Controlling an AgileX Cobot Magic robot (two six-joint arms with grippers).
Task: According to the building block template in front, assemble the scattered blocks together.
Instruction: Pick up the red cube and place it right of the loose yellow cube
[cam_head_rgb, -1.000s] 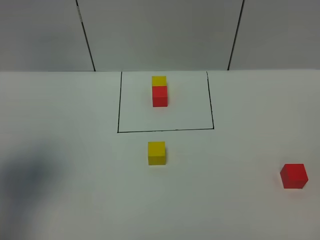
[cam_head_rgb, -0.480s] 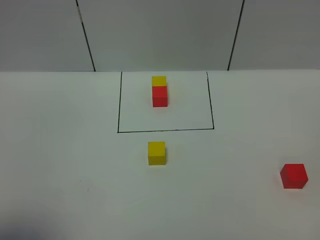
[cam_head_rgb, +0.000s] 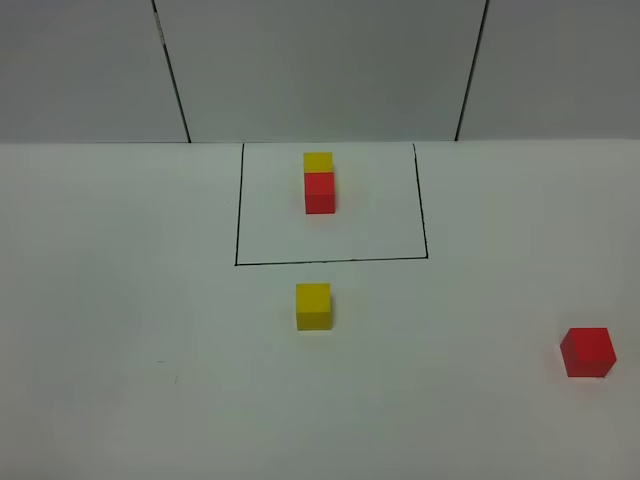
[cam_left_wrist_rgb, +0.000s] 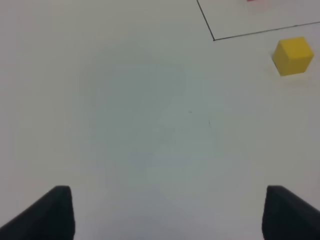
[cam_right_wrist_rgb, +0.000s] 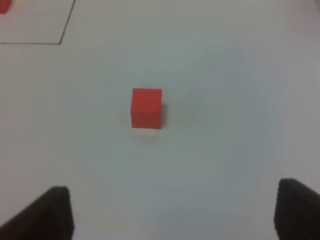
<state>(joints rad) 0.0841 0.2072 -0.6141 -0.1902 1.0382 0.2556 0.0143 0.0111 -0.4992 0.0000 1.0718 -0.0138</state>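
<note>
The building block template is a black-outlined rectangle at the table's back centre, framing a yellow cube joined to a red cube. Of the scattered blocks, the loose yellow cube sits just in front of the frame. The loose red cube lies far right. My left gripper is open over bare table, the yellow cube well ahead and off to one side. My right gripper is open, with the red cube ahead between its fingertips' lines. Neither gripper shows in the exterior high view.
The white table meets grey wall panels with dark seams at the back. A corner of the template outline shows in the left wrist view and another corner in the right wrist view.
A dark shadow on the table's lower left has faded away over the last second. The cubes have not moved.
</note>
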